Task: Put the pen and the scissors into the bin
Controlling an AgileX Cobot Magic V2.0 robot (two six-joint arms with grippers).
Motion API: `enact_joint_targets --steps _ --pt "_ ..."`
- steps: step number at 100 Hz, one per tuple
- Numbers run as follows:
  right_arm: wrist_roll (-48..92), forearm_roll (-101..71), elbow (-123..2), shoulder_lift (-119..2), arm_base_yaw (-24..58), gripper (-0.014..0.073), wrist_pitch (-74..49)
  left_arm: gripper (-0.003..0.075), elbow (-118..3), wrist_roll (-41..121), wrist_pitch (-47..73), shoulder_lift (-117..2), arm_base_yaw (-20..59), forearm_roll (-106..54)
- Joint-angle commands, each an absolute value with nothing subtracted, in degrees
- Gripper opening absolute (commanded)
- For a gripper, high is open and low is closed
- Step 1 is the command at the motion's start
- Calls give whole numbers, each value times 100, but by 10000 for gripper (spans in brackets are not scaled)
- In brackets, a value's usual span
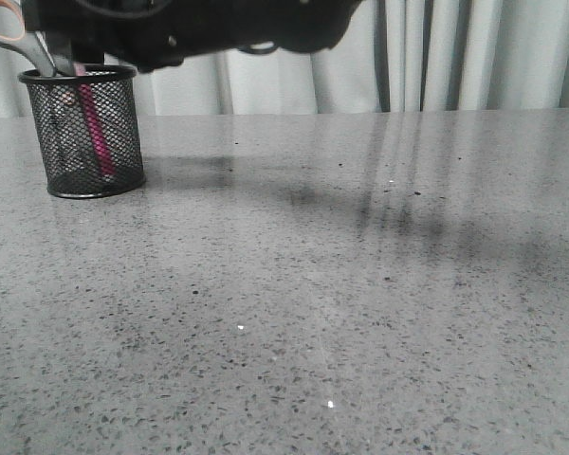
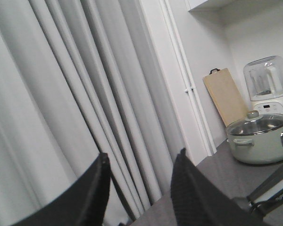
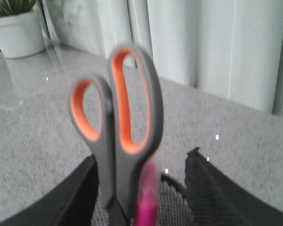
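The scissors (image 3: 120, 127) and pen (image 3: 146, 207) stood upright in the bin (image 1: 83, 133), handles rising between the right gripper's (image 3: 141, 188) spread fingers, so retreat looked straight up; the left gripper (image 2: 139, 188) gaped empty, far off

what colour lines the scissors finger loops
Orange, inside grey handles of the scissors; clearest in the right wrist view.

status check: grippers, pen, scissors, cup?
Left gripper open, empty. Right gripper open above cup. Pen and scissors standing in cup. Nothing blocking.
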State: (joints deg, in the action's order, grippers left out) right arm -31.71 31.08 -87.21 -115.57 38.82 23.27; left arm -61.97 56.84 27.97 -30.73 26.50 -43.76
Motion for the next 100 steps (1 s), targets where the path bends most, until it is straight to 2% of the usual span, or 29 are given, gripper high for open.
enact_joint_targets --steps 1,5,10,14,15,29,49,56,73,100 --pt "-3187 3086 -8876 -10809 3840 271 2704 184 -6316 4903 2512 -3076 2684 -3672" --pt "-3187 3192 -8848 -10589 3840 187 2676 134 -6282 4299 2533 -3038 2672 -3120" --pt "-3187 3351 -8766 -10279 3840 18 2644 59 -6219 3520 2613 -2977 2653 -2303" --pt "-3187 3546 -8684 -9980 3840 -78 2589 -1 -6138 2721 2724 -2892 2632 -1578" --pt "-3187 3567 -8646 -9926 3840 -72 2589 -20 -6122 2721 2746 -2877 2622 -1340" --pt "-3187 4037 -7967 -8687 3840 -69 1885 -19 -5731 836 3359 -2483 2623 372" --pt "-3230 4027 -6428 -6510 3960 -70 -1315 -19 -4899 115 3799 -1756 2623 854" --pt "-3216 4027 -5820 -5772 3960 -71 -2016 -19 -4606 115 3812 -1563 2623 854" --pt "-3075 3912 -4506 -3973 3960 -76 -2282 -19 -4058 115 3788 -1327 2623 854" --pt "-2632 3567 -3601 -1739 3985 -76 -3232 -19 -3839 115 3868 -1333 2623 567"
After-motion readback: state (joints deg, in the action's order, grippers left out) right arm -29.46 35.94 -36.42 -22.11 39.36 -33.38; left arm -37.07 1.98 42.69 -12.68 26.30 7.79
